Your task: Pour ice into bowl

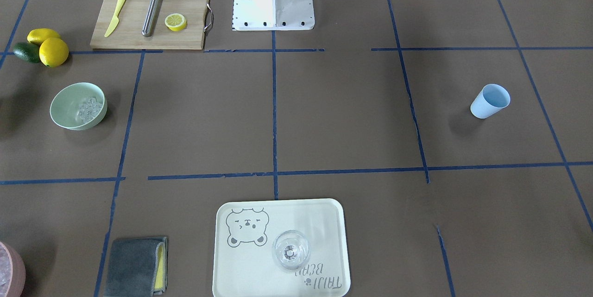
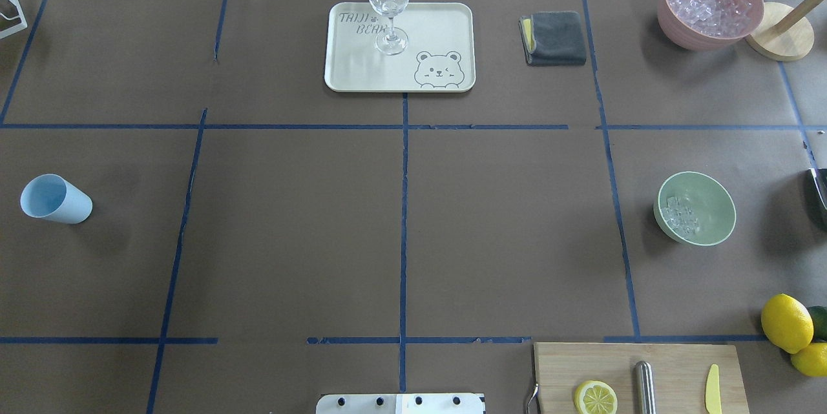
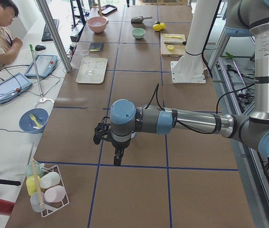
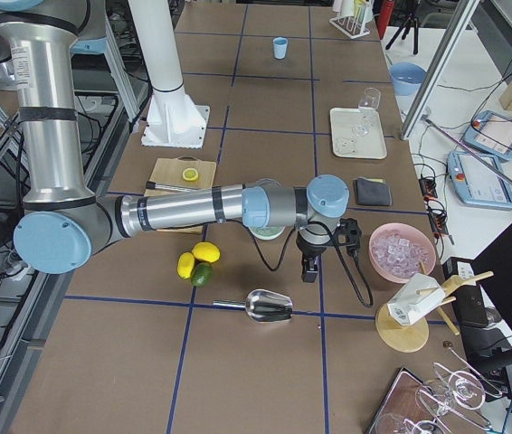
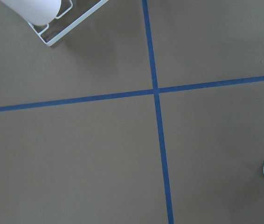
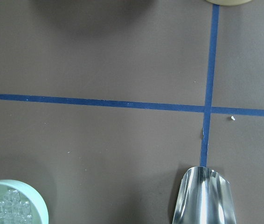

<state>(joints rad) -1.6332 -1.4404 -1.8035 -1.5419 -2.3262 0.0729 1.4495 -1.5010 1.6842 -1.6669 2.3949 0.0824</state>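
The mint-green bowl (image 2: 716, 201) stands on the table's right side and holds a small heap of clear ice cubes (image 2: 680, 215). It also shows in the front view (image 1: 68, 102) with the ice (image 1: 89, 107), and at the bottom left of the right wrist view (image 6: 38, 199). The empty blue cup (image 2: 55, 199) stands at the far left. My right gripper (image 4: 310, 269) hangs over the table between the bowl and the pink container. My left gripper (image 3: 117, 157) hangs over bare table near the cup. I cannot tell whether either is open or shut.
A metal scoop (image 6: 205, 196) lies on the table beside the right gripper. A pink container of ice (image 2: 709, 4) stands at the far right. A tray (image 2: 362, 65) carries a clear glass (image 2: 389, 4). A folded cloth (image 2: 554, 37), a cutting board (image 2: 672, 362) and lemons (image 2: 785, 322) lie around.
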